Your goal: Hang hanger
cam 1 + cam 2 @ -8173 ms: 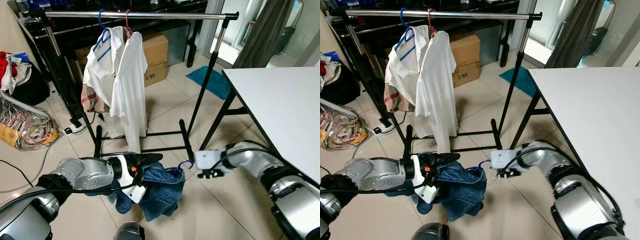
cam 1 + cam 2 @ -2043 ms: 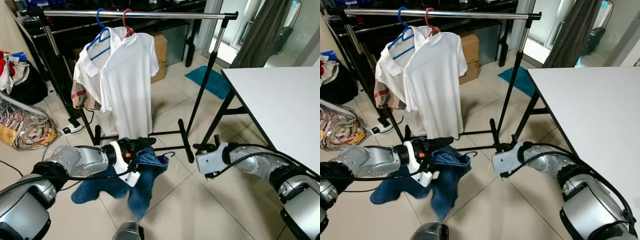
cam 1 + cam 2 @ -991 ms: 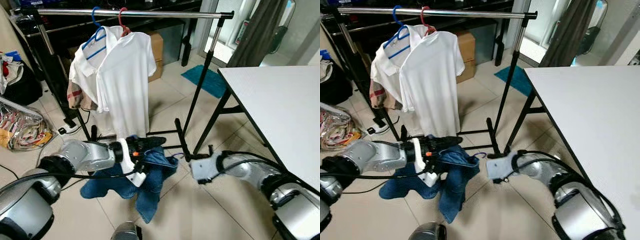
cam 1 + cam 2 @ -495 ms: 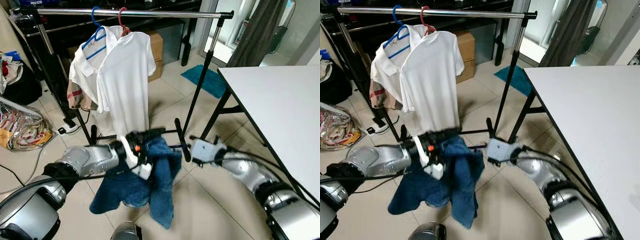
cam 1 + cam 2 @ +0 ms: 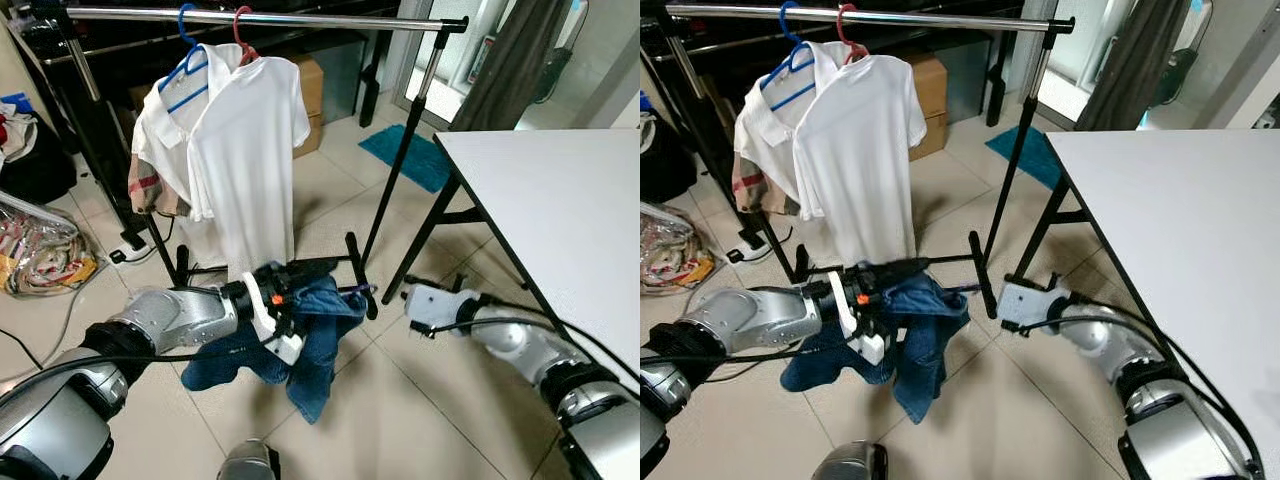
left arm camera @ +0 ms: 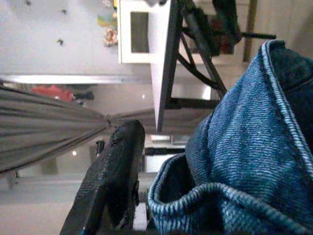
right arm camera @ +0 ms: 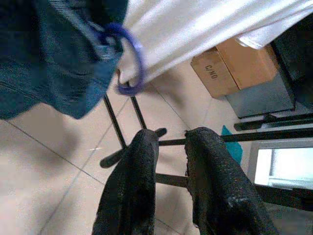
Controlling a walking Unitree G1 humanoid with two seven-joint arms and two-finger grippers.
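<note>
1. Gripping a bundle of blue denim, the left gripper (image 5: 315, 272) was well above the floor, in front of the foot of the clothes rack (image 5: 352, 262); its black fingers (image 6: 110, 181) were closed on the jeans (image 5: 305, 340), and the cloth hung down from them clear of the tiles.
2. The right gripper (image 7: 168, 142) was at about table height and to the right of the jeans, apart from them; its two fingers stood close together with a narrow gap, and they held nothing.
3. The hanger (image 7: 128, 61) was inside the jeans; its purple hook stuck out from the denim toward the right gripper, and the hook lay about level, pointing to the robot's right.
4. A cardboard box (image 7: 234, 68) behind the rack carried the printed letters "C/NO".
5. Two white shirts (image 5: 235, 150) hung on the rail (image 5: 270, 17), one on a blue hanger (image 5: 185, 60) and one on a red hanger (image 5: 243, 35).
6. A white table (image 5: 560, 220) stood on the robot's right, and a teal mat (image 5: 415, 160) lay on the floor beyond the rack.
</note>
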